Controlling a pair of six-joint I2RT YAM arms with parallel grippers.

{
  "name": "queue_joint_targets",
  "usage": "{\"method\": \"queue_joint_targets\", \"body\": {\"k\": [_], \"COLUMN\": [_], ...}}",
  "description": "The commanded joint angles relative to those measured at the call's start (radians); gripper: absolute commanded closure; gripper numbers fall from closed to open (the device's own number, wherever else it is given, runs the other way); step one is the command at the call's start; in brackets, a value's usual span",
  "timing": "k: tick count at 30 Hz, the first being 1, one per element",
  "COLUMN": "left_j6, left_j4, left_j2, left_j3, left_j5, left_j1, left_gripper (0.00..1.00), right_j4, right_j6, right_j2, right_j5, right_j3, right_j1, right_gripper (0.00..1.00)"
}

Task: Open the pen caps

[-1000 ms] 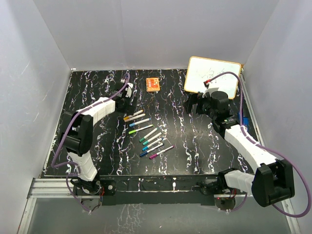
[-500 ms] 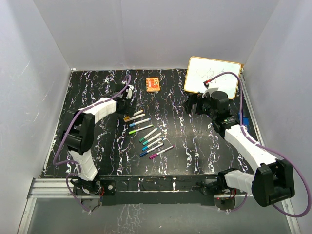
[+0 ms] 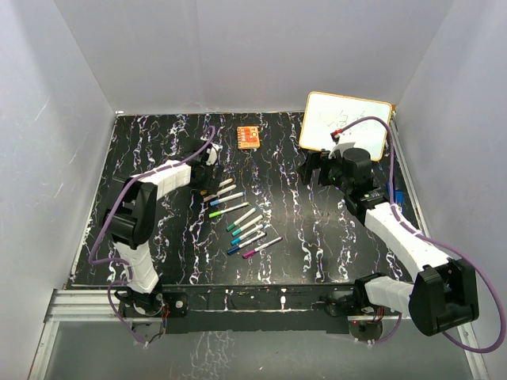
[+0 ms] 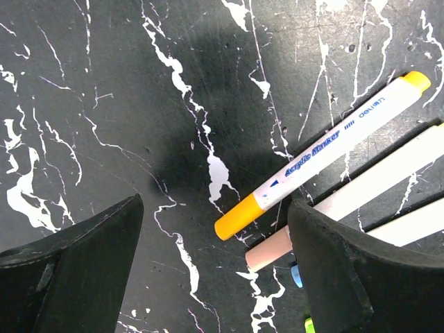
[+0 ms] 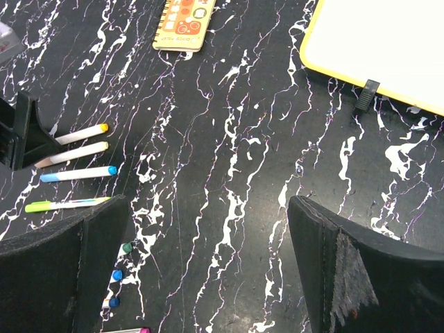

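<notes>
Step in hand, as judged: approach for a first grasp; every cap that shows sits on its pen. The left gripper [image 4: 215,206] hangs low over the black, white-veined tabletop [image 4: 90,83], jaws wide, holding nothing. The short yellow plastic cap [image 4: 239,217] of a slim white-barrelled pen with blue lettering [image 4: 333,139] lies between the jaws, close to one finger [image 4: 347,277] but not touching it. A tan-capped white pen [image 4: 374,180] lies just beside it, on that finger's side. The right gripper [image 5: 208,201] stands wide and empty, the row of white pens [image 3: 238,218] well off to its left. The next move likely calls for centring on the yellow cap clear of the tan one, closing, then bringing the right gripper across to hold the barrel for a straight pull. No tray, cup or other container shows; the pens lie loose on the tabletop.
</notes>
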Motion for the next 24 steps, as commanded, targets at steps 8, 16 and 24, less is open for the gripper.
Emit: {"method": "queue_joint_targets", "body": {"k": [8,16,24], "left_j6": [-0.010,-0.074,-0.113], "left_j4": [-0.044,-0.096,-0.096], "left_j2": [0.018,0.025,0.000], "left_j3": [0.007,0.013,-0.029], "left_j5": [0.036,0.132,0.148], "left_j1": [-0.012,-0.013,-0.016], "left_gripper": [0.22,0.33,0.48], "right_j4": [0.055,0.058,0.065], "right_j6": [-0.001,0.003,0.009], "right_j2": [-0.019,-0.021,-0.026], "right_j5": [0.001,0.002,0.000], "right_j3": [0.030,0.025,0.017], "right_j1": [0.005,0.005,0.004], "right_gripper": [0.02,0.02,0.02]}}
